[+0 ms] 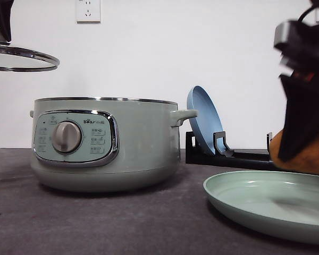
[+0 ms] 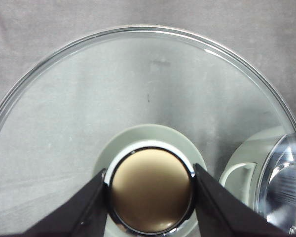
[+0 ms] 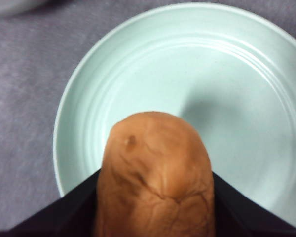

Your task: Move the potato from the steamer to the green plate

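Observation:
The pale green steamer stands open on the left of the table. Its glass lid hangs high at the upper left, and my left gripper is shut on the lid's round knob. The steamer's rim and handle show below the lid. On the right, my right gripper is shut on the orange-brown potato and holds it in the air just above the green plate. The potato pokes out beside the dark fingers, over the plate.
A blue plate stands on edge in a black rack behind the green plate, right of the steamer's handle. Dark grey cloth covers the table. A white wall with a socket closes the back.

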Tool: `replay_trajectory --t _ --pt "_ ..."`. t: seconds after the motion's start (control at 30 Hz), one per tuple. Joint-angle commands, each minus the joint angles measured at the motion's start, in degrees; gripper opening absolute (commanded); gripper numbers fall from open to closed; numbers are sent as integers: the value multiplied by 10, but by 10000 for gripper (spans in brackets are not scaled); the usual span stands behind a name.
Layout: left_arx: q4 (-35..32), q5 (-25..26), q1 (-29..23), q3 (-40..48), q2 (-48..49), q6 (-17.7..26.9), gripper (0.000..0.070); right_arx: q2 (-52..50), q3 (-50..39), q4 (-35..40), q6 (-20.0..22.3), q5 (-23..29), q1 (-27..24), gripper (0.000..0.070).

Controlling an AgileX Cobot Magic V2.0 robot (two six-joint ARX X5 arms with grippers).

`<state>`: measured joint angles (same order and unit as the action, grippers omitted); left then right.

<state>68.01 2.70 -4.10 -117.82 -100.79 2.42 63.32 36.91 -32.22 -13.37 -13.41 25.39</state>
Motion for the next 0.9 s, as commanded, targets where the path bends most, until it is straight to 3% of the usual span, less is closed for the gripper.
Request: replay_trajectory --t 0.0,0.27,0.6,0.87 --pt "-16 0 0 -17 5 -1 0 21 2 18 -8 0 2 239" --pt "-16 0 0 -15 5 -1 0 97 2 84 -7 0 2 239" --pt "-16 0 0 -13 4 -1 0 138 2 90 -8 1 2 248" --pt "-16 0 0 -13 4 -1 0 133 24 69 -5 2 2 588"
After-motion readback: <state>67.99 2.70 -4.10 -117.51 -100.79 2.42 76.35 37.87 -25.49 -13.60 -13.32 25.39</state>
